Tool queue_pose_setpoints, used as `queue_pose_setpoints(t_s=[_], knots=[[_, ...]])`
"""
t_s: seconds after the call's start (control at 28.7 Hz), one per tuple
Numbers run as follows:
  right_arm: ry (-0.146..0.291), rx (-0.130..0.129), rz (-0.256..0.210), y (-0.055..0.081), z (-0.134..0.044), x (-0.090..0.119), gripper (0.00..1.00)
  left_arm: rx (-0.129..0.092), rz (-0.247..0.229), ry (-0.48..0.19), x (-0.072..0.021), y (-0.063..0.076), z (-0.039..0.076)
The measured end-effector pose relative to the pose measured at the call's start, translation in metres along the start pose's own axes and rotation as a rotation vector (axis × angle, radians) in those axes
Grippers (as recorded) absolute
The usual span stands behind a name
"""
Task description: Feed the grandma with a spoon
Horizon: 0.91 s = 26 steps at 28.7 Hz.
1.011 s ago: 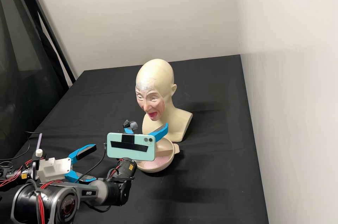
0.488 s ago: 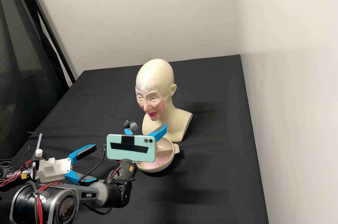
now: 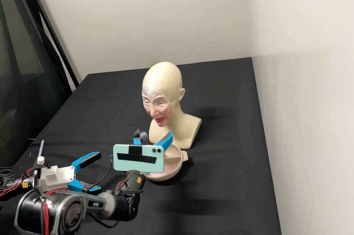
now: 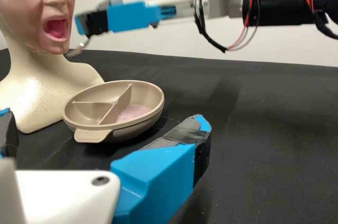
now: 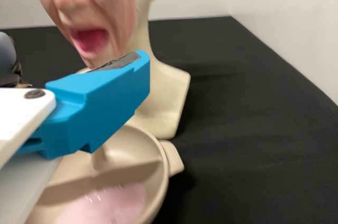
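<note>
L gripper [image 3: 87, 172] low at front-left of bench [image 3: 221, 124], jaws wide, holding nothing. R gripper [image 3: 153, 136] hovers over bowl [image 3: 177, 153], just in front of head [image 3: 164, 98]. Spoon [image 4: 77, 50] at its tip, near open mouth. Can't tell R grip state from my feeds tbh.

small lettering on an arm [image 3: 95, 204], illegible
</note>
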Motion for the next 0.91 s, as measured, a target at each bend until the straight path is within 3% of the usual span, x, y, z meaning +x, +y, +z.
queue_pose_setpoints(t_s=[0.31,0.91], knots=[[-0.103,-0.005,-0.048,-0.009,0.029,-0.009,0.0,0.0,-0.002,-0.008,0.0,-0.001,0.003],[-0.144,-0.043,-0.112,-0.026,0.047,-0.012,0.0,0.0,-0.002,-0.008,0.0,-0.001,0.003]])
